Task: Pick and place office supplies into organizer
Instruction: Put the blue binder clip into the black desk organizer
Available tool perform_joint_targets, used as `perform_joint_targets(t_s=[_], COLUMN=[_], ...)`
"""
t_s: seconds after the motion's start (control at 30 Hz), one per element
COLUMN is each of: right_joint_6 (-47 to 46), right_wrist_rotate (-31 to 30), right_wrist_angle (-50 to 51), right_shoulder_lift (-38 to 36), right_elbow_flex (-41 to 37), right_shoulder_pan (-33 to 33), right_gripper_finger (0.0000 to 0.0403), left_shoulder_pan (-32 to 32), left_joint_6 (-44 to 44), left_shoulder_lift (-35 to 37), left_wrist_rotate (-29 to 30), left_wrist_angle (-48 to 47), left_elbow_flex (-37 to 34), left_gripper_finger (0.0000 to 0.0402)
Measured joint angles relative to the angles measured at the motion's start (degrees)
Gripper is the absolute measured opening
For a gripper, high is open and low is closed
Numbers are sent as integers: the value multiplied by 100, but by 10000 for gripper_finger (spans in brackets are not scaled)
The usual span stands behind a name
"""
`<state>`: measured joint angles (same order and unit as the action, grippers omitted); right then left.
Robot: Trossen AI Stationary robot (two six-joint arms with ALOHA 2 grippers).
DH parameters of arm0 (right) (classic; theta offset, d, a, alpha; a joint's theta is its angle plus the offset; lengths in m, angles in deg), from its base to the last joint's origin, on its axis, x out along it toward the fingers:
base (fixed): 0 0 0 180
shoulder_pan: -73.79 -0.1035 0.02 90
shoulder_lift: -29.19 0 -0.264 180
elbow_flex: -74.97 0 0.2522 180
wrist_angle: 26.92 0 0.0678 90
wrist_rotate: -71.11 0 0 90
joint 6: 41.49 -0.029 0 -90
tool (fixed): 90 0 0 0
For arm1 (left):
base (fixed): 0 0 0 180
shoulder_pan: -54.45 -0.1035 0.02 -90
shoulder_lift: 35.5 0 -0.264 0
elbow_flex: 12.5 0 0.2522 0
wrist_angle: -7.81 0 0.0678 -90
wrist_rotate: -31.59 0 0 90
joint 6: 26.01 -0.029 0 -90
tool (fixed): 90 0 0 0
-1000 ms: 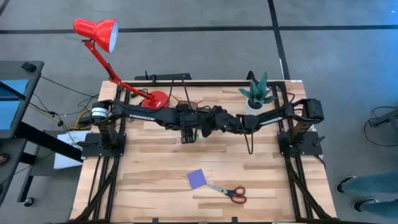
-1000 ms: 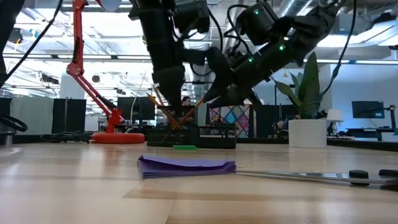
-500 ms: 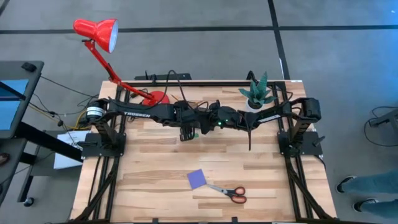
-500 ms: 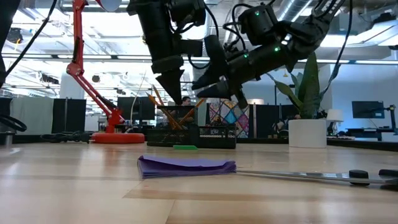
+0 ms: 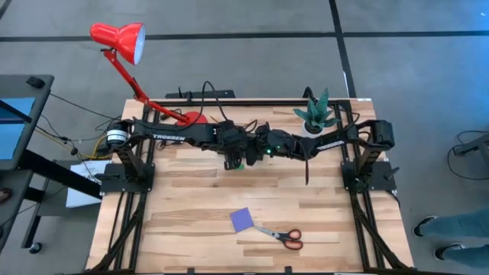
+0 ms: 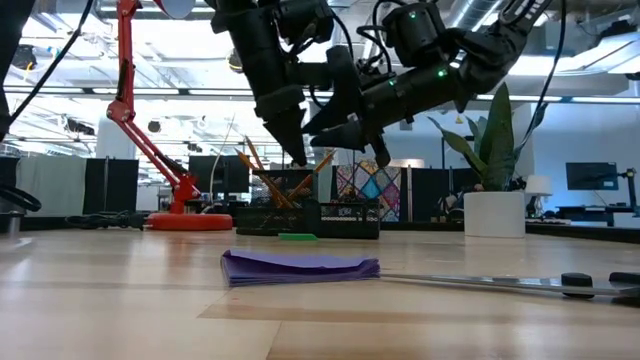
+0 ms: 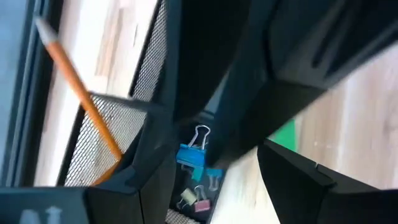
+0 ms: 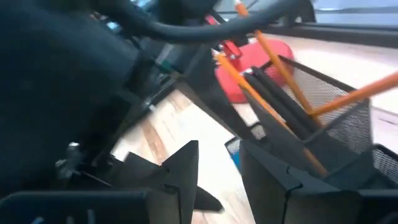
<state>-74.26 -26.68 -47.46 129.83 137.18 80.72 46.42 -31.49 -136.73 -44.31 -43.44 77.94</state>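
The left gripper (image 6: 297, 150) hangs with its fingers apart and empty, tips pointing down above the organizer (image 6: 310, 215). Beside it the right gripper (image 6: 345, 128) shows a narrow gap between its fingers, also empty.

From above, both meet over the back middle of the surface (image 5: 191, 214), hiding the organizer; bare wood lies open toward six o'clock. There the purple notepad (image 5: 242, 220) lies just beside the scissors (image 5: 281, 236).

The low view shows the green eraser (image 6: 297, 237) before the organizer. The left wrist view alone shows binder clips (image 7: 191, 154) in a mesh compartment; the right wrist view shows orange pencils (image 8: 283, 87) leaning in the tall one.

White lettering on the left arm reads TROSSEN.
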Motion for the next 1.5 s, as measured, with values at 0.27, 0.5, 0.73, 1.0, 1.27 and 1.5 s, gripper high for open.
perform_joint_targets(t_s=[0.27,0.5,0.73,1.0,1.27,1.5], right_joint_6=[-164,-201,-191,-53,83,264], right_wrist_rotate=[-277,-301,-162,17,-515,-1025], right_wrist_angle=[220,257,-79,-174,215,1417], right_shoulder_lift=[0,0,420,649,425,-309], right_elbow_flex=[11,15,182,404,367,367], right_shoulder_pan=[45,110,95,144,20,-134], right_gripper_finger=[113,113,113,113,113,113], left_shoulder_pan=[-22,-22,-23,-33,-38,-100], left_joint_6=[90,44,-96,3,409,688], left_shoulder_lift=[0,0,-7,0,40,406], left_wrist_rotate=[223,225,272,331,221,267], left_wrist_angle=[-180,-120,-317,-646,-381,551], left_elbow_flex=[0,0,-4,-4,-327,-1044], left_gripper_finger=[217,217,217,217,217,217])
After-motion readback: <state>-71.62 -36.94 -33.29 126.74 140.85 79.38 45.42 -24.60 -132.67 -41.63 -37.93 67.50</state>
